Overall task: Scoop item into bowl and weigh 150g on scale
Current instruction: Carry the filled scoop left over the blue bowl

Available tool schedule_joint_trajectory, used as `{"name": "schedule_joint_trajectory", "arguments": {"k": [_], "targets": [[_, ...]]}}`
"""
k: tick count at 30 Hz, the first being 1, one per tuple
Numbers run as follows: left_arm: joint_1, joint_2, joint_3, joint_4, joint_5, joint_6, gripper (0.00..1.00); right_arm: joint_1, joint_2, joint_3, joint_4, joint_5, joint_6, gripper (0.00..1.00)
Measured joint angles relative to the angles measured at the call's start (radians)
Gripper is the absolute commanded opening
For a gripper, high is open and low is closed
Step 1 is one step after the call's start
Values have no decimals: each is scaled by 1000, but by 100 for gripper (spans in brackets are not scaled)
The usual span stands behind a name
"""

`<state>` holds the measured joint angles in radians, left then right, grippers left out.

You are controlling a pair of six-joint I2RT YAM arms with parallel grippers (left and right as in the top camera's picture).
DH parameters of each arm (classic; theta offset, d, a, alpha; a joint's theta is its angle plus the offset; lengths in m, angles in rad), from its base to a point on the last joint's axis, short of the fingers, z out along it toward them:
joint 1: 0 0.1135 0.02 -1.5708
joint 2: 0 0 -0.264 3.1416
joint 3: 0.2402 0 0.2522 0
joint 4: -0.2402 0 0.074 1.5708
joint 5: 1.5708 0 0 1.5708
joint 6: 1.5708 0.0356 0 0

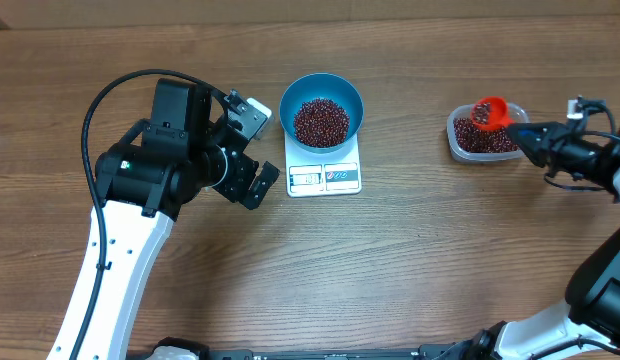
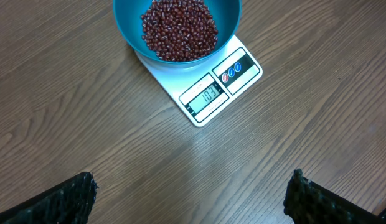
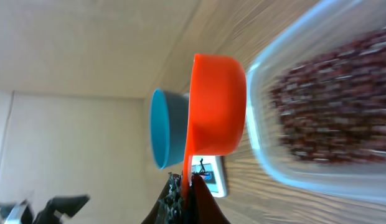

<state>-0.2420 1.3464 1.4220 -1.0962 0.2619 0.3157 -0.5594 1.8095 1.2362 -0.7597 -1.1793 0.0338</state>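
Surface [image 1: 410, 260]: brown wood grain, fills the overhead frame.
Room: pale wall [image 3: 68, 56], lower left of right wrist view.
Left gripper [image 2: 192, 183]: spread wide.
Right gripper [image 3: 183, 199]: pinching scoop [image 3: 218, 106] handle over tub [image 3: 317, 106].

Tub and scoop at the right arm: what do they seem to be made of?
The tub looks like clear plastic, slightly glossy: the beans show through its wall. The scoop looks like moulded orange plastic, opaque with a soft sheen and one even colour; blur leaves finer texture open.
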Motion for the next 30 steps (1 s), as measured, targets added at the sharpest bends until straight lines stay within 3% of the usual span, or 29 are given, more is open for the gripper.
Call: {"name": "schedule_joint_trajectory", "arguments": {"k": [9,20,30], "targets": [[0,0,0,0,0,0,100,214,0,0,58,-44,27,4],[0,0,0,0,0,0,100,468,0,0,281,-39,133,4],[0,0,0,0,0,0,100,637,0,0,433,93,-36,4]]}}
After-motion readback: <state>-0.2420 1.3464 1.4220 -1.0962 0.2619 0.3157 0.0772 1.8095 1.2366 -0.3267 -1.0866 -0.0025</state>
